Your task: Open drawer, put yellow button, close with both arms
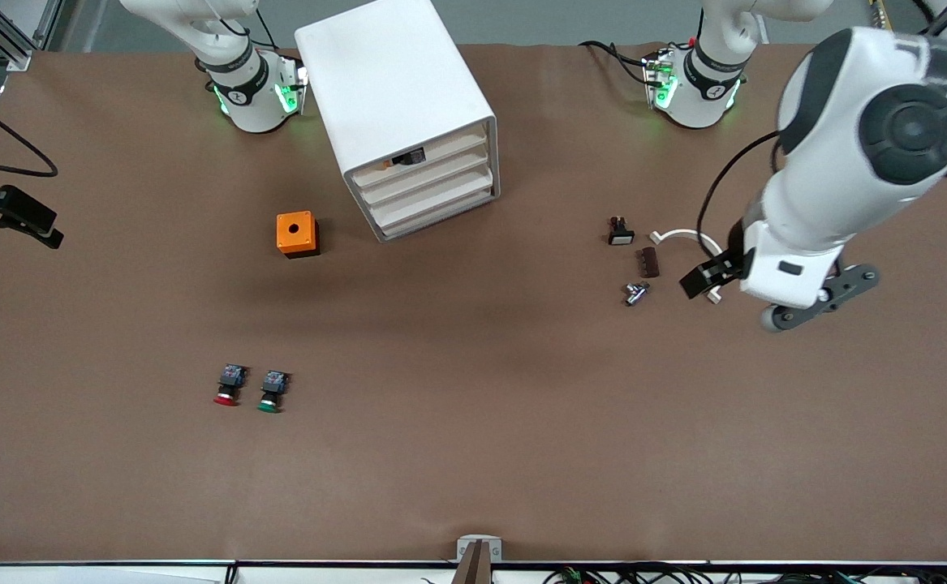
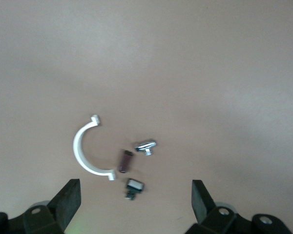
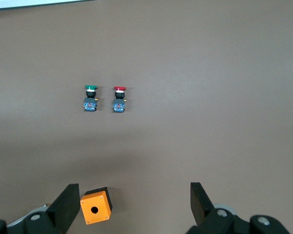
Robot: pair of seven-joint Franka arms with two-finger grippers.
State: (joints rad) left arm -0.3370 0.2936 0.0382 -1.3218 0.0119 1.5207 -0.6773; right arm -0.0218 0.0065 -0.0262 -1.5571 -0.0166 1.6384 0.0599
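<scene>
The white cabinet [image 1: 396, 89] stands between the arms' bases. Its top drawer [image 1: 441, 152] sits pushed in, level with the two below. A small dark thing [image 1: 408, 158] shows at its front lip. It is the yellow button. My left gripper [image 1: 704, 280] is open and empty, up in the air over a cluster of small parts; it also shows in the left wrist view [image 2: 135, 187]. My right gripper [image 3: 133, 195] is open and empty, high over the table by the orange box [image 3: 95, 210]. Only a black part of it [image 1: 10, 212] shows in the front view.
The orange box [image 1: 297, 234] sits beside the cabinet. A red button [image 1: 229, 387] and a green button [image 1: 273, 391] lie nearer the front camera. Under the left gripper lie a white clip [image 2: 83, 148], a brown piece [image 2: 125, 161], a silver piece [image 2: 146, 146] and a white-capped switch [image 2: 134, 186].
</scene>
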